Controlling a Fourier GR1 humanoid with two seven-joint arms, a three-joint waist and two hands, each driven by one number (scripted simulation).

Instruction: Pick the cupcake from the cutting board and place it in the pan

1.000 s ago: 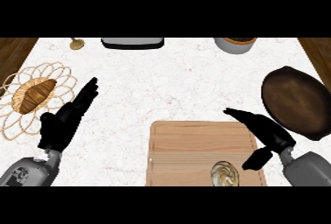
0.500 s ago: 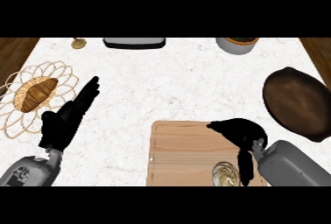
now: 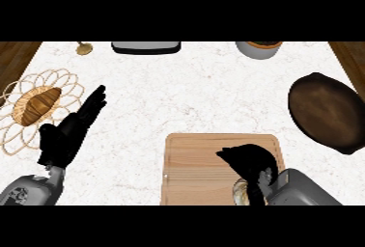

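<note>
Showing 1 cupcake on 1 cutting board, 1 pan, 2 robot hands

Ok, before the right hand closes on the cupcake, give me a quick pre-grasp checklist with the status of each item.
1. Cupcake on the cutting board: ok, at the board's near edge, mostly hidden by the hand.
2. Right hand over the cupcake: ok, it hangs above it, fingers curled downward.
3. Fingers round the cupcake: cannot tell, the hand hides any contact.
4. Pan free to receive: ok, nothing shows inside it, at the right of the counter.
5. Left hand out of the way: ok, open and resting at the left, beside the woven mat with the croissant.
</note>
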